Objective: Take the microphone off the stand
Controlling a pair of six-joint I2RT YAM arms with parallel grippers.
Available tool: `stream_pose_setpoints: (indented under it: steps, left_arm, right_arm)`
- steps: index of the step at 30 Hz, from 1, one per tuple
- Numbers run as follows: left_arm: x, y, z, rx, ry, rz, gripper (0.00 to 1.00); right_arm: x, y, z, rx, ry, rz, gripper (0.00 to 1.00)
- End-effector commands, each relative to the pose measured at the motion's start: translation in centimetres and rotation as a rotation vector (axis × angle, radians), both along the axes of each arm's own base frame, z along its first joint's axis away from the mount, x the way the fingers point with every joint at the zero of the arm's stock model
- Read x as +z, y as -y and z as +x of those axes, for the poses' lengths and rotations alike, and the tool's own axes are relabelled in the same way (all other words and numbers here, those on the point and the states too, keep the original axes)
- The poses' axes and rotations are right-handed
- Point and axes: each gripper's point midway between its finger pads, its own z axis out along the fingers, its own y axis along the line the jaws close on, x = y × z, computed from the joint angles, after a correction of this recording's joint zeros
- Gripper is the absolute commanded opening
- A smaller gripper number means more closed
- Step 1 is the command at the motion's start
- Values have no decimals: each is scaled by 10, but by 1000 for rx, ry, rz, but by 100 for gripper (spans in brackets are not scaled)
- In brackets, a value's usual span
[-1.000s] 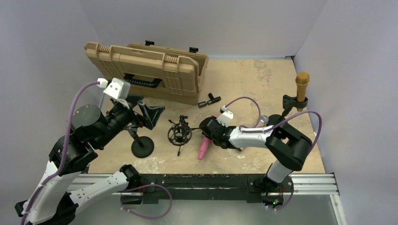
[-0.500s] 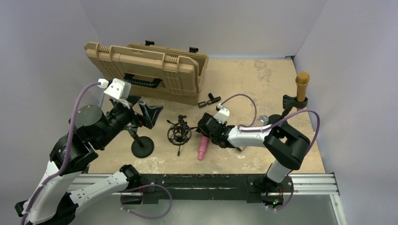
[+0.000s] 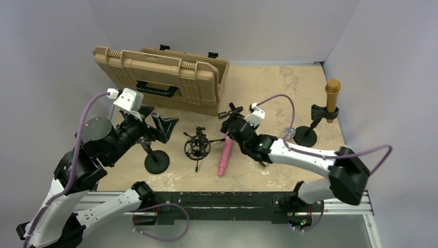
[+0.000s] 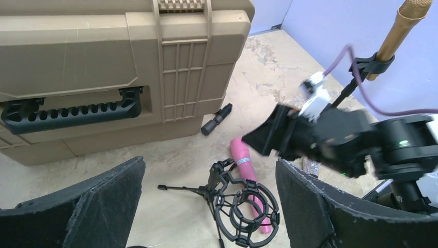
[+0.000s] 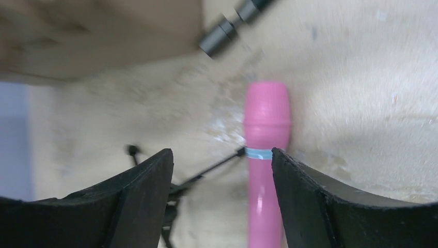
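Left fingers (image 4: 88, 206) spread, right fingers (image 5: 135, 206) parted

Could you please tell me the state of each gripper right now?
Left gripper: open, holding nothing.
Right gripper: open above the pink microphone, not holding it.

Bright, soft light from above; faint shadows on the table (image 3: 268, 85). Crisp overhead. Heavy motion blur through the right wrist view, smearing the case and the shock mount; same smear on the right gripper (image 4: 264, 138).
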Motion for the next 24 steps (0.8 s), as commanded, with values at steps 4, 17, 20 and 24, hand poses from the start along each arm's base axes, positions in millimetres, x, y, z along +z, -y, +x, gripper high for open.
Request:
stream_pose_setpoints:
  steps: [4,17,20,24]
  left_arm:
    - [13,9,1,-37,35,-30,96]
    - [10,9,-4,-59,35,-28,100]
    - [6,11,-5,-65,27,-38,100]
    - [-3,15,-5,-78,11,-37,100]
  right_arm:
    - [147,46,20,-152,335,28,69]
    - [181,171,32,-660,372,-211,97]
    - [187,183,33,-704,374,-241,97]
    - [200,193,30,-728,392,-210,98]
